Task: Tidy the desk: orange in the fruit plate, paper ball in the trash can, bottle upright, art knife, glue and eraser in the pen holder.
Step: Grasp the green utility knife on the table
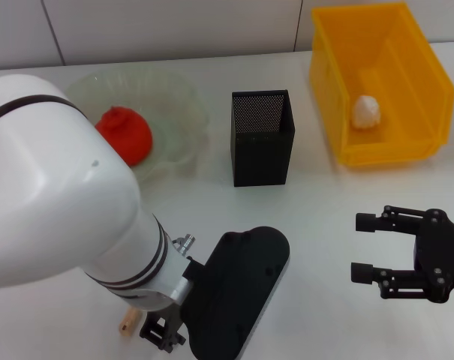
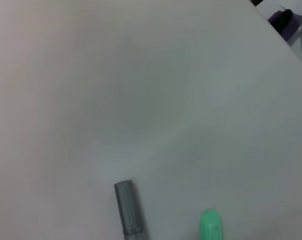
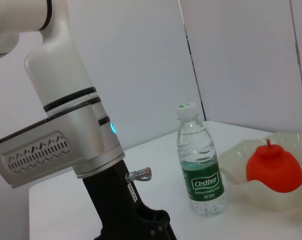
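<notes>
The orange (image 1: pixel 125 135) lies in the pale green fruit plate (image 1: pixel 183 94) at the back left. The paper ball (image 1: pixel 366 111) lies in the yellow trash can (image 1: pixel 407 154) at the back right. The black mesh pen holder (image 1: pixel 262 142) stands between them. The bottle (image 3: pixel 201 170) stands upright next to the plate (image 3: pixel 243 155) in the right wrist view; my left arm hides it in the head view. My left gripper (image 1: pixel 161 335) hangs low at the table's front, beside the tan eraser (image 1: pixel 127 323). A grey stick (image 2: pixel 129 210) and a green stick (image 2: pixel 210 227) lie below it. My right gripper (image 1: pixel 356 247) is open and empty at the front right.
My bulky white left arm (image 1: pixel 54 202) fills the front left of the head view and hides the table behind it. In the right wrist view the orange (image 3: pixel 273 171) sits in the plate, with the left arm's wrist (image 3: pixel 66 150) close by.
</notes>
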Controlling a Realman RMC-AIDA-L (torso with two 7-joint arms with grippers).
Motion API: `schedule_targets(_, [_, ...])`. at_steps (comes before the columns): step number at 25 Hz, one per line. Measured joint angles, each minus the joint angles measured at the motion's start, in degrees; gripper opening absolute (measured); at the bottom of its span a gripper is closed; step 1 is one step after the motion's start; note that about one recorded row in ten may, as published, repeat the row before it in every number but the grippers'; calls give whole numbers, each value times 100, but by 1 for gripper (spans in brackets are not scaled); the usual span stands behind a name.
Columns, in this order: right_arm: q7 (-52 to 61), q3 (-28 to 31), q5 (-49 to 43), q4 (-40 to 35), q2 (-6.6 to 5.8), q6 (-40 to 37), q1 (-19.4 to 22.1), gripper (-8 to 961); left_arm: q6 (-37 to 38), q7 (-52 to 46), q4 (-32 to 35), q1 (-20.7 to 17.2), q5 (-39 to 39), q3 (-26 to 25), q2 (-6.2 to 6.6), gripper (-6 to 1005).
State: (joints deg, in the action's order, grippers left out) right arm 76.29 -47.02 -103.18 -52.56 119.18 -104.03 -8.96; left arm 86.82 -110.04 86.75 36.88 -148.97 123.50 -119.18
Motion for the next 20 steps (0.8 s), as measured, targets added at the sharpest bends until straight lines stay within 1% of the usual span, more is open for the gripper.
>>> schedule_targets(9, [0, 0, 0, 1, 0, 2, 0, 773, 26, -137, -26, 132, 34, 72, 0, 630])
schedule_targets(20, [-3, 0, -9, 76, -10, 6, 0, 773, 28, -174, -289, 373, 284, 126, 0, 627])
